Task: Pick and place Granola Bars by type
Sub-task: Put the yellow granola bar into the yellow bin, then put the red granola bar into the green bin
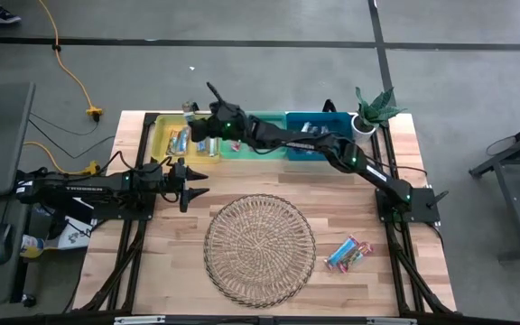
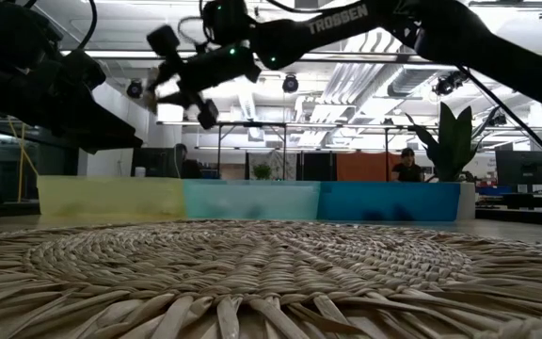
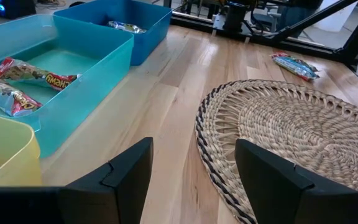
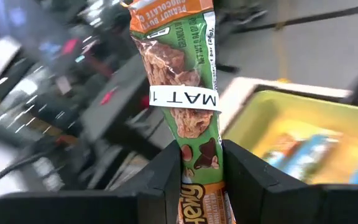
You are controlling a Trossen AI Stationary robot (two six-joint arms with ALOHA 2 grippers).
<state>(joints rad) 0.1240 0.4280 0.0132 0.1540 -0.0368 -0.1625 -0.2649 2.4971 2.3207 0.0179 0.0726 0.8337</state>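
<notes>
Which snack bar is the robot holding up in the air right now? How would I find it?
Look at the row of plastic bins along the table's far edge and find the yellow bin at its left end. The right gripper hangs over it, shut on a granola bar. Unlike the bluish bars lying in that bin, this one has a green and orange wrapper with a white sticker across it.

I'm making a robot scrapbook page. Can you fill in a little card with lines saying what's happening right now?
right tool: shut on an orange and green bar, held above the yellow bin
left tool: open, empty, low over the table near the wicker tray
yellow bin: bars already inside
teal bin: two red bars
blue bin: at least one bar
left on table: bars beside the tray
tray: nothing on it
plant: at the table's far right corner
</notes>
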